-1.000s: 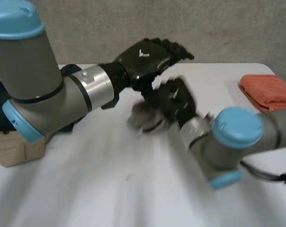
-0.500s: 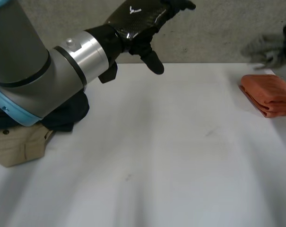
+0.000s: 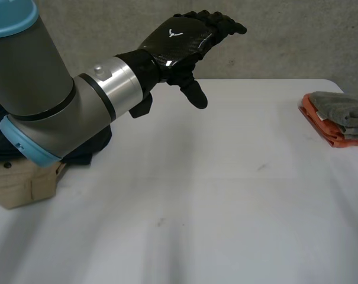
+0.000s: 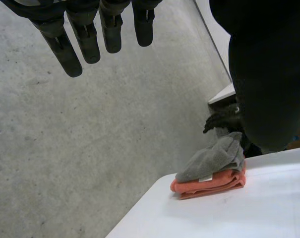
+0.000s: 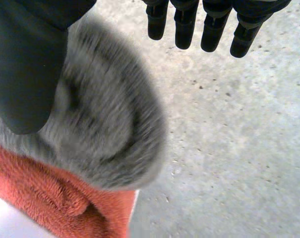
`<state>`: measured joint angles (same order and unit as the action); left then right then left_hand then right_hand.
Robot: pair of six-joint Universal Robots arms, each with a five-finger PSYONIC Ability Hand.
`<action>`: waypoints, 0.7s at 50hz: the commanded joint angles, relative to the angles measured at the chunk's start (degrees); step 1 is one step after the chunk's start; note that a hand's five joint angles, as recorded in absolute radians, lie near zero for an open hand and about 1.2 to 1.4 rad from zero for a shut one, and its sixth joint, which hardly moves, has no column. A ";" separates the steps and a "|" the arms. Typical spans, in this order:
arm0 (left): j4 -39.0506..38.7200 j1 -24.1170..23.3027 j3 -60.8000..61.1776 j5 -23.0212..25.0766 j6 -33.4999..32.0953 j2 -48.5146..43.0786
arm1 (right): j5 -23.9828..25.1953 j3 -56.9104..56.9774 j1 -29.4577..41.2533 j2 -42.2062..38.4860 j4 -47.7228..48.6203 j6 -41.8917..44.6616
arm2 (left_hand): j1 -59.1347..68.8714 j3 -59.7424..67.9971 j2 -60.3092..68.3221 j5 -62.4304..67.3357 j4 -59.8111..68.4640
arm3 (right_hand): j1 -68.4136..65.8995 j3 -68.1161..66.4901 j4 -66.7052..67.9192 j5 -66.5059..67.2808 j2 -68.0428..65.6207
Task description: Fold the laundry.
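A folded grey cloth (image 3: 346, 109) lies on a folded orange cloth (image 3: 329, 129) at the table's right edge. In the left wrist view the grey cloth (image 4: 215, 159) tops the orange cloth (image 4: 209, 181), and my right hand (image 4: 220, 120) shows dark just behind the pile. In the right wrist view my right hand (image 5: 214, 24) is open, fingers straight past the table edge, thumb over the grey cloth (image 5: 110, 134), with the orange cloth (image 5: 55, 198) beneath. My left hand (image 3: 184, 41) hovers open above the table's far middle, holding nothing; its fingers (image 4: 90, 37) are straight.
A dark heap of laundry (image 3: 87, 148) lies at the left behind my left arm, with a piece of tan clothing. The white table (image 3: 226, 195) stretches bare across the middle and front. A concrete wall stands beyond the table's far edge.
My right hand swept from the table's middle to the right edge with the grey cloth, laid it on the orange cloth and opened. My left hand rose slightly.
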<state>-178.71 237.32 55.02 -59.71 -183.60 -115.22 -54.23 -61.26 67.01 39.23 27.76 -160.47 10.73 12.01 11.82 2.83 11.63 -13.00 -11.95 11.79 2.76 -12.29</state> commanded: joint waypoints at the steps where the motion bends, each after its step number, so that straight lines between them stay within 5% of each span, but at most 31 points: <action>1: 0.03 -1.32 0.26 -0.14 0.00 0.44 | -8.92 -2.74 -4.77 13.05 -16.92 5.23 | 0.66 -0.62 -0.43 -1.44 -0.24 | 3.00 1.95 -1.79 -2.76 2.29; 4: -0.06 -1.77 0.18 -0.31 0.00 0.88 | -19.72 1.82 -5.84 16.39 -22.64 12.16 | 0.66 -0.62 -0.43 -1.44 -0.24 | 3.00 1.95 -1.79 -2.76 2.29; 9: -0.85 -1.51 -1.84 -3.03 0.26 1.75 | -27.68 5.27 -4.53 19.39 -18.55 20.36 | 0.66 -0.62 -0.43 -1.44 -0.24 | 3.00 1.95 -1.79 -2.76 2.29; 16: -1.64 -0.28 -7.73 -13.48 0.26 2.46 | -21.90 -4.53 9.86 27.80 1.38 16.60 | -0.18 -1.46 -1.27 -2.28 -1.07 | 3.00 1.95 -1.79 -2.76 2.29; 22: 0.55 9.47 -8.00 -24.39 -4.03 3.51 | -15.21 -19.49 19.19 34.68 9.50 15.97 | -0.18 -1.46 -1.27 -2.28 -1.08 | 3.00 1.95 -1.79 -2.76 2.29; 28: 4.16 19.83 -1.25 -25.89 -17.89 1.60 | -13.80 -31.44 31.49 36.00 8.10 16.76 | -0.73 -2.01 -1.82 -2.83 -1.63 | 3.00 1.95 -1.79 -2.76 2.29; 35: -0.50 27.84 1.76 -25.45 -30.49 -10.35 | -14.06 -38.75 35.29 35.21 3.97 20.45 | -0.73 -2.01 -1.82 -2.83 -1.63 | 3.00 1.95 -1.79 -2.76 2.29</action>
<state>-175.89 259.39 54.40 -85.96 -204.80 -116.89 -67.63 -95.38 99.96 75.37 35.27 -142.82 10.73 12.01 11.82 2.83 11.63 -13.00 -11.94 11.79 2.76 -12.29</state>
